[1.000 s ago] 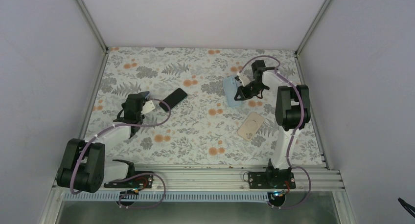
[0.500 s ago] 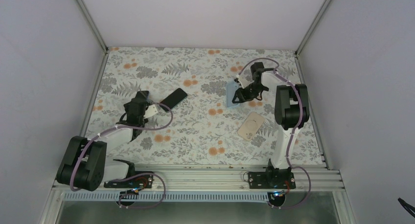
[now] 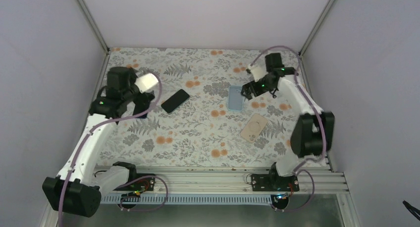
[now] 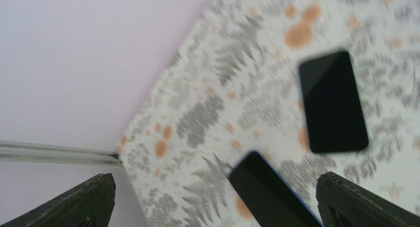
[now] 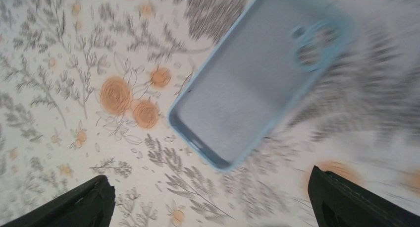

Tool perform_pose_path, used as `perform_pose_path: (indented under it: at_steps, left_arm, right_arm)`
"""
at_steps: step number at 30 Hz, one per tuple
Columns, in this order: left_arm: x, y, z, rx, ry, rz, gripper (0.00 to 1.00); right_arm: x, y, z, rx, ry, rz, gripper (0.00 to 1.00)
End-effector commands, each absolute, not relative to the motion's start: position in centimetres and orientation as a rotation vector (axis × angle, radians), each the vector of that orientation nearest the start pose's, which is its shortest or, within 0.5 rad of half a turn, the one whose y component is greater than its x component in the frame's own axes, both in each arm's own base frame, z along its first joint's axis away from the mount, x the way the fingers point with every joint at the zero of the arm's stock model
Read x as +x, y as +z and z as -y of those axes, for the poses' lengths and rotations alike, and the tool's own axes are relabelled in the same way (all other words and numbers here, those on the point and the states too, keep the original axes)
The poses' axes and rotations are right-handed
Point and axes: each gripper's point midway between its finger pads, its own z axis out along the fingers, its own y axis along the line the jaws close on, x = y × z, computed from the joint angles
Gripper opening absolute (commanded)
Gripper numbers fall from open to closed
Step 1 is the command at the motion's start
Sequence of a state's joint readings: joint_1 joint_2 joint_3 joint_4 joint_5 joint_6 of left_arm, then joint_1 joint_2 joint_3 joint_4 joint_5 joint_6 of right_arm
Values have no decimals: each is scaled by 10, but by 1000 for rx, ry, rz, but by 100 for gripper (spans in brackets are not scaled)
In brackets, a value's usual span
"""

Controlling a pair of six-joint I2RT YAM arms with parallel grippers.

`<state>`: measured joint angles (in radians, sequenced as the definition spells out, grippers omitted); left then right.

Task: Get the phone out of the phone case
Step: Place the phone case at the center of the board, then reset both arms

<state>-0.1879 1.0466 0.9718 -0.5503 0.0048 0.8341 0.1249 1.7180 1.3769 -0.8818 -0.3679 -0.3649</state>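
Phone point(image 3: 175, 101) lying flat and bare on floral table point(image 3: 198, 138), dark screen up, well apart from empty light-blue phone case point(image 3: 236, 97) (camera cut-out plain in right wrist view). Judged rigid, glass-faced, slippery and breakable if dropped; best pinched across long edges. Case probably light and pliable, liftable by one rim wall. Left gripper point(image 4: 215, 180) spread wide, empty, near phone; right gripper point(image 5: 210, 176) spread wide, empty, over case.
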Motion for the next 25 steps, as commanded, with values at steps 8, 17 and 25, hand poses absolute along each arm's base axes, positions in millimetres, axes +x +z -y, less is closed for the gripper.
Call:
perform_pose_path:
  at_steps: [8,17,25]
  left_arm:
    - [354,335,-30,424,256,-1924,100]
    - [336,275,-146,-33,236,-1955,100]
    - [319,239,-147,-80,151,-1995,100]
  right_arm:
    - [349,304,53,-32,-443,-1851,100]
    - [322,298,68,184,-351,-1701,100]
    - [329,285,80,281,-409,-1702,100]
